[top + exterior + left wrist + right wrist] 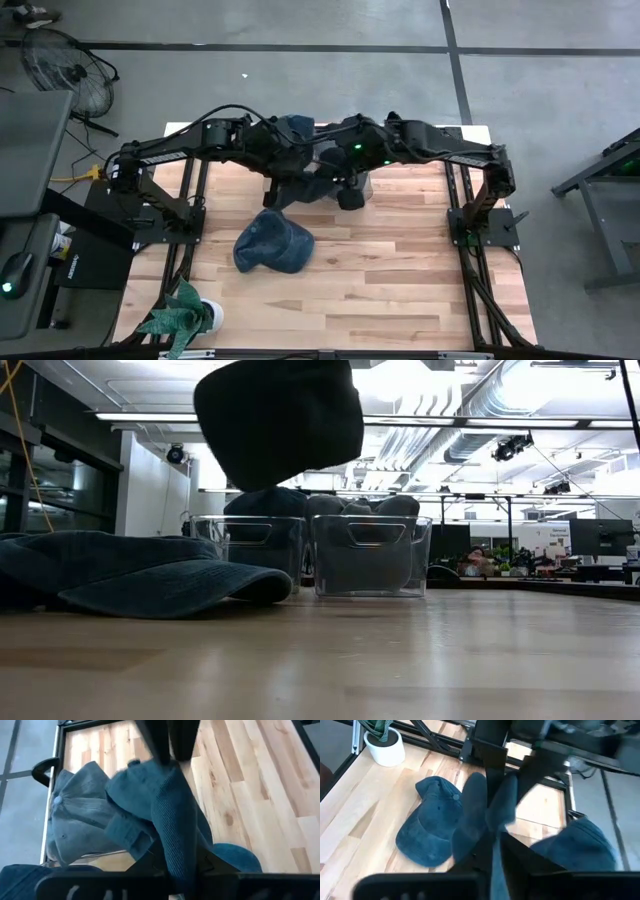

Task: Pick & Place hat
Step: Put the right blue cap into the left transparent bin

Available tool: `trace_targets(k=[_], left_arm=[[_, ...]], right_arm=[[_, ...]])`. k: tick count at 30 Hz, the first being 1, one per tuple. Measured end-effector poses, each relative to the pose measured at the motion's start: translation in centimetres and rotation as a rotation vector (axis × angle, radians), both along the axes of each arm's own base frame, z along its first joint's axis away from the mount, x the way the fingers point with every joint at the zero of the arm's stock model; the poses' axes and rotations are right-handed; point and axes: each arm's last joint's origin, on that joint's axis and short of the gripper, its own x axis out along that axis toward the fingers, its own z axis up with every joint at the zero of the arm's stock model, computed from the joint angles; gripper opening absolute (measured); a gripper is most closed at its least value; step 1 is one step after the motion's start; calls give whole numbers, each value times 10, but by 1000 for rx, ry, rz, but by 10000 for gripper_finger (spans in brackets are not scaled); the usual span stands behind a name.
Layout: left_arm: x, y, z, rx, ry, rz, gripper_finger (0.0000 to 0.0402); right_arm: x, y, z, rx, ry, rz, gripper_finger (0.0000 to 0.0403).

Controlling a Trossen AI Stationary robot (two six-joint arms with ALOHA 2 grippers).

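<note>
Across the wooden desk (400, 290), the two dark arms reach in from either side and meet above its far middle, where they hold a blue corduroy hat (308, 186) in the air between them. The left gripper (175, 870) has its fingers closed on a fold of this raised hat, and the right gripper (492, 855) has its fingers pinched on the fabric as well, with the other arm's fingers clamping the cloth from the opposite side. Below and nearer the front, a second blue hat (272, 243) lies flat on the desk, brim resting on the wood. Behind it, two clear bins (370, 552) stand side by side, with more dark hats heaped inside. More blue fabric (293, 125) shows at the far edge between the arms. A small potted plant (183, 316) in a white pot stands at the front left corner
</note>
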Motion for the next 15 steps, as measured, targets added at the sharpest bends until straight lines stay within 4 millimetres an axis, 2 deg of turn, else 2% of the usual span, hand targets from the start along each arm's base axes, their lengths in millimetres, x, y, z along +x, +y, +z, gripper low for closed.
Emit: trace_targets(k=[9,12,15], left_arm=[[0,1,0,14,4,14,10],[-2,1,0,27,11,27,10],[-7,1,7,34,-31,30,10]], right_arm=[[-50,1,29,-9,3,-75,156],[-69,2,31,24,60,-94,188],[-78,4,20,57,120,-92,201]])
